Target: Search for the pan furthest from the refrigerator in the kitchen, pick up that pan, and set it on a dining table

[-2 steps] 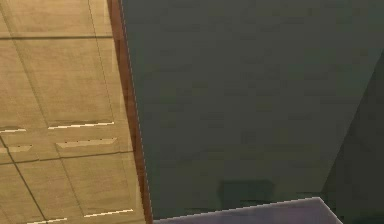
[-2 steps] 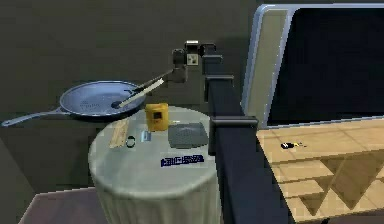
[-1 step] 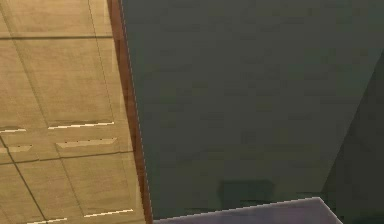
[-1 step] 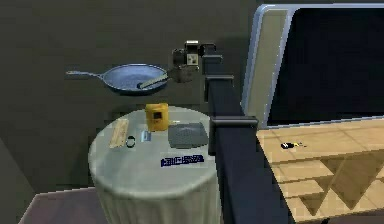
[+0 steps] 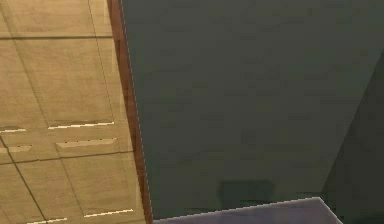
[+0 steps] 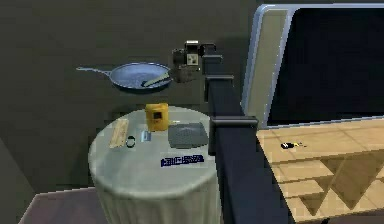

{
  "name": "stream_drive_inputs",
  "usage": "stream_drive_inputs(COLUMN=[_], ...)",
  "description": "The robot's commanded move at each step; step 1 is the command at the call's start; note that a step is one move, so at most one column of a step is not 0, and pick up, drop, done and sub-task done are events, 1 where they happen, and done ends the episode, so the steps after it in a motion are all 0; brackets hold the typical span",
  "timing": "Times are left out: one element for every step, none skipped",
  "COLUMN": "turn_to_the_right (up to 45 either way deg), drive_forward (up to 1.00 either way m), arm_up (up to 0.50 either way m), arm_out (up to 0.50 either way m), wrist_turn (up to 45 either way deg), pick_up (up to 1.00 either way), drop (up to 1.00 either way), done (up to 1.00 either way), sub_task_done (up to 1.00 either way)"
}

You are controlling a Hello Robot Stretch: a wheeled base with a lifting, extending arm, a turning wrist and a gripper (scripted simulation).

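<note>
**Hazards**
- The pan [image 6: 132, 75] hangs at the far end of the gripper [image 6: 175, 70], clear of every surface, so the gripper holds it. It appears to be taken at the rim, with the long handle pointing away from the gripper. Judged risk: the weight sits far out from the hold, so a sharp turn or a jolt could tip the pan or let it slip.
- The wall [image 6: 60, 35] rises behind the pan and beyond the gripper. Reaching further out, or swinging toward it, could knock the handle or rim against the wall.
- The screen [image 6: 320, 60] stands on the opposite side of the gripper from the pan, near the arm [image 6: 225, 130]. A careless turn of the base could sweep the arm or the pan into it.
- The table [image 6: 100, 150] lies below the gripper. It carries a yellow box [image 6: 155, 115] almost under the pan, a dark flat square [image 6: 187, 133] nearer the arm, and some smaller items. Lowering here could topple the box.
- Whether this round table counts as a dining table cannot be judged from here.
- Ahead of the robot stand a wooden cabinet [image 5: 60, 110] and more dark wall. Driving straight on looks blocked, so the carry probably needs a turn, which brings in the risks above.

**End effector**
- How the fingers are set cannot be told from what shows.

**Position of the pan**
- The pan is at the gripper's finger end, level with it, on the side away from the screen.
- It is above the table and apart from it.
</note>
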Motion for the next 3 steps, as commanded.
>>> stream_drive_inputs(turn_to_the_right=[0.0, 0.0, 0.0], drive_forward=[0.00, 0.00, 0.00], arm_up=[-0.30, 0.00, 0.10], arm_out=[0.00, 0.00, 0.00], wrist_turn=[0.0, 0.0, 0.0], pick_up=[0.00, 0.00, 0.00], drop=[0.00, 1.00, 0.00], done=[0.00, 0.00, 0.00], sub_task_done=[0.00, 0.00, 0.00])
